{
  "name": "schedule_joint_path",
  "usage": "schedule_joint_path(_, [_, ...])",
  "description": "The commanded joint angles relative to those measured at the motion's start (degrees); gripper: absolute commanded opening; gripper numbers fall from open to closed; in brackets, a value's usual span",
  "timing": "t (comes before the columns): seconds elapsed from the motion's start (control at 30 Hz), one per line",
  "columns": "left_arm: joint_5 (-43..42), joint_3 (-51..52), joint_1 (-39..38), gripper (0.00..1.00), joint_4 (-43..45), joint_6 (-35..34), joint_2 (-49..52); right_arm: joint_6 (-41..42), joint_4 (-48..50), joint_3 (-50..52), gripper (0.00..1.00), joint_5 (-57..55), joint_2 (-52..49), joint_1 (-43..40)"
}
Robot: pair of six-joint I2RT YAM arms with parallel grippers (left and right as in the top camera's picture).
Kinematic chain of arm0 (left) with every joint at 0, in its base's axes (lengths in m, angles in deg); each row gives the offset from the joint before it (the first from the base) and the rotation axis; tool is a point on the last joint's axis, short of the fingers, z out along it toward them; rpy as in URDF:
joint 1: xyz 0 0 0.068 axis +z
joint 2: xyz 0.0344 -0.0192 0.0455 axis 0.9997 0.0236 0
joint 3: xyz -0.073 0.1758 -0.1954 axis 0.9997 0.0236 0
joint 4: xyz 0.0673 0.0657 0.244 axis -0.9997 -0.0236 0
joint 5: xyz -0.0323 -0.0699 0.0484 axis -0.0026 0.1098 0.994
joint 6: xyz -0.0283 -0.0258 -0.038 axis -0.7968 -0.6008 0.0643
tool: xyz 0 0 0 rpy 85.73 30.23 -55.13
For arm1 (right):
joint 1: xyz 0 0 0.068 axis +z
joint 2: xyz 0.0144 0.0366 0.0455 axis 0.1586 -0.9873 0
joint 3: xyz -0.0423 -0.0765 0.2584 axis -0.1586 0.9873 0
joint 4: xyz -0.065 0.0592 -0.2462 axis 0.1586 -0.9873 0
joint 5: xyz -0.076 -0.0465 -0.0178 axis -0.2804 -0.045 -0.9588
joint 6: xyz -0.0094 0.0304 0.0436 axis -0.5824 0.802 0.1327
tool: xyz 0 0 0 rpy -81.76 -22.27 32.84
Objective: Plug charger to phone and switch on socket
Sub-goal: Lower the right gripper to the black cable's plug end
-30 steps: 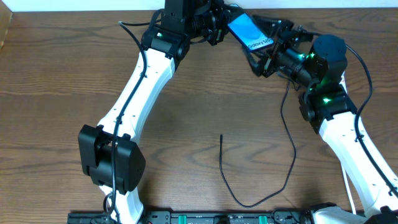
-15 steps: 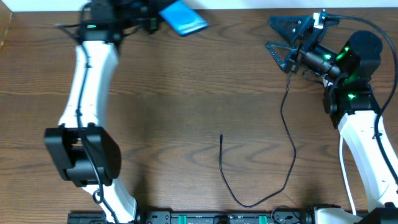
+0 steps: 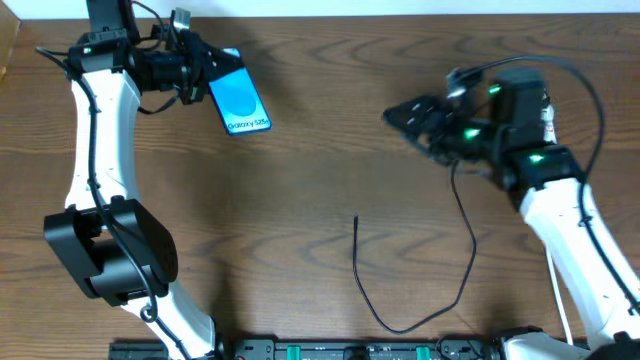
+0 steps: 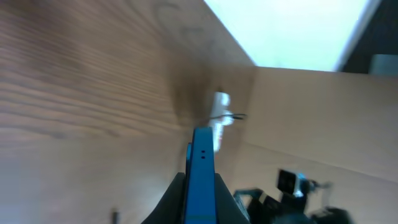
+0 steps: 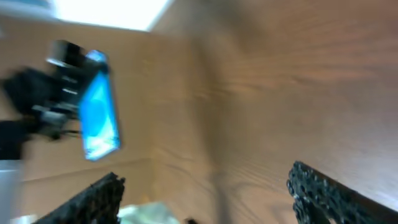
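Wooden desk (image 3: pixel 300 200) | left pincer (image 3: pixel 203 77) clamps phone (image 3: pixel 240 100) near far-left corner | right pincer (image 3: pixel 407 120) open, empty | charger (image 3: pixel 355 240) in power strip at back right, cable's free end loose mid-table | plugging, socket switching remain.

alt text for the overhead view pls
The left gripper holds a lit blue phone by one end at the top left of a wooden table. The right gripper hangs open and empty on the right, and the thin black charger cable lies in a loop on the table below it.
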Motion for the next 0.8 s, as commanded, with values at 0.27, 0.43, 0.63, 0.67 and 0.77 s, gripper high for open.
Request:
schedule_joint_path(0.27, [4.8, -0.7, 0.3, 0.07, -0.8, 6.2, 0.2, -0.3, -17.4, -0.2, 0.91, -37.9, -6.1, 26.2])
schedule_joint_path(0.43, [4.8, -0.7, 0.3, 0.07, -1.2, 6.2, 0.2, -0.3, -17.3, -0.2, 0.90, -31.9, -14.5, 26.5])
schedule_joint_path(0.63, [4.8, -0.7, 0.3, 0.07, -1.2, 6.2, 0.2, -1.0, -18.3, -0.2, 0.90, -31.1, -20.5, 26.5])
schedule_joint_path(0.67, [4.8, -0.7, 0.3, 0.07, -1.2, 6.2, 0.2, -1.0, -18.6, -0.2, 0.90, -31.1, -21.6, 26.5])
schedule_joint_path(0.77, [4.8, -0.7, 0.3, 0.07, -1.2, 6.2, 0.2, -1.2, -19.2, -0.2, 0.89, -30.7, -23.8, 26.9])
